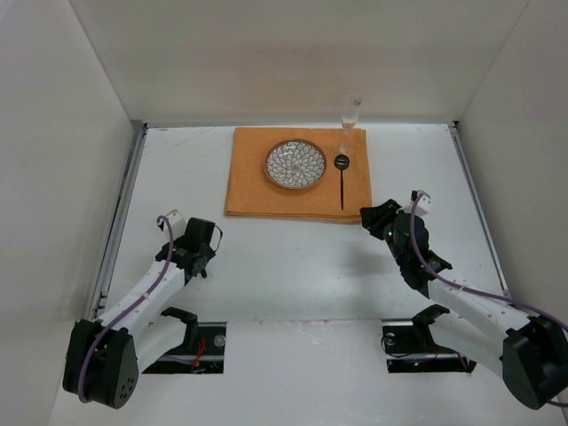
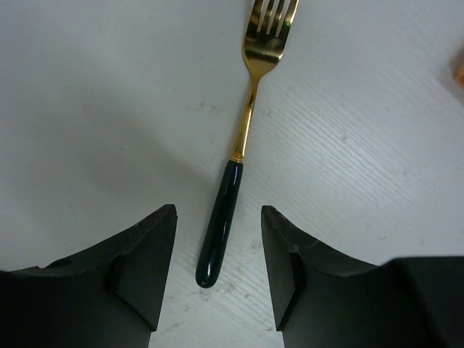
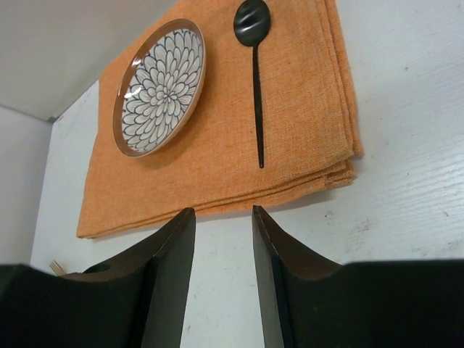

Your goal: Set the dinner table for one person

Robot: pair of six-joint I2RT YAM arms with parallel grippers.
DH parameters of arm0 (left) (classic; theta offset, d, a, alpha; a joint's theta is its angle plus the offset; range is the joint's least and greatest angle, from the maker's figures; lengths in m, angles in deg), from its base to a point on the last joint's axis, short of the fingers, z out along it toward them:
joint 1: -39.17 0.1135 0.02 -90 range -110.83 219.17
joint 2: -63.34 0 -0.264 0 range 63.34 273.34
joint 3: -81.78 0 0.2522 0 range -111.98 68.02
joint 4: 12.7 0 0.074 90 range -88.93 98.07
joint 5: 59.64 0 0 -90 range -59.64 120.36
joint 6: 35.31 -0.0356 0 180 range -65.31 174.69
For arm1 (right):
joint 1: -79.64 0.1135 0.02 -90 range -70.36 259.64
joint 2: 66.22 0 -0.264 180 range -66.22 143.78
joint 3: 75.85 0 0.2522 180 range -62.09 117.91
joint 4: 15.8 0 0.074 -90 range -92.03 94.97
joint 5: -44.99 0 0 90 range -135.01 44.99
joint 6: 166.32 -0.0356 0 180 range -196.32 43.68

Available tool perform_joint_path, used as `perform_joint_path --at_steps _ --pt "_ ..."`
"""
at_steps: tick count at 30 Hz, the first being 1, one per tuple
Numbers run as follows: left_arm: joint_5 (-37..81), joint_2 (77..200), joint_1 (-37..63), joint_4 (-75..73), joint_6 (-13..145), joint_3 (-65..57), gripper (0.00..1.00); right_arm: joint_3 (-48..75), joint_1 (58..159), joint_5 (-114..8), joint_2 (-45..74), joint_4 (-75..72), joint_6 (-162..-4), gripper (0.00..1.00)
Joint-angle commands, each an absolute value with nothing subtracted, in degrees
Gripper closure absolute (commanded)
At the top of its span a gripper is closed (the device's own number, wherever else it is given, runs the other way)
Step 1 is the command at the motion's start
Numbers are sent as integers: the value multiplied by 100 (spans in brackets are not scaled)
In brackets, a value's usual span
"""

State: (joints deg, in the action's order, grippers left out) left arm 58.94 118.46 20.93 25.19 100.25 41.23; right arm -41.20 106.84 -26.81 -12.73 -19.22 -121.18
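The white table fills the floor between the pale walls, with a thin metal rail down each side and the two arms' bases at its near edge. One orange cloth mat lies at its far middle. On the mat sit one round plate with a blue-and-white petal pattern and, just right of it, one black spoon with its bowl at the far end. One clear glass stands at the mat's far right corner. One fork, with gold tines and a dark handle, lies on the bare table. The left jaws stand apart on either side of the fork's handle, touching neither side. The right jaws are parted around nothing, over bare table near the mat's near edge.
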Motion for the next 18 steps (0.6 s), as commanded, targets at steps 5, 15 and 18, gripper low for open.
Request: perform_joint_path --at_steps 5,15,18 --pt "5550 12056 2138 2445 10127 4183 61 -3853 10816 -2655 -1357 -2198 -11948 57" --pt "5392 12258 2427 2339 10162 4288 64 -3862 10825 -2629 -1428 -2155 -11904 56" --pt "5190 12346 2498 2173 10171 4376 65 -3862 10825 -2637 -1393 -2172 -11904 56"
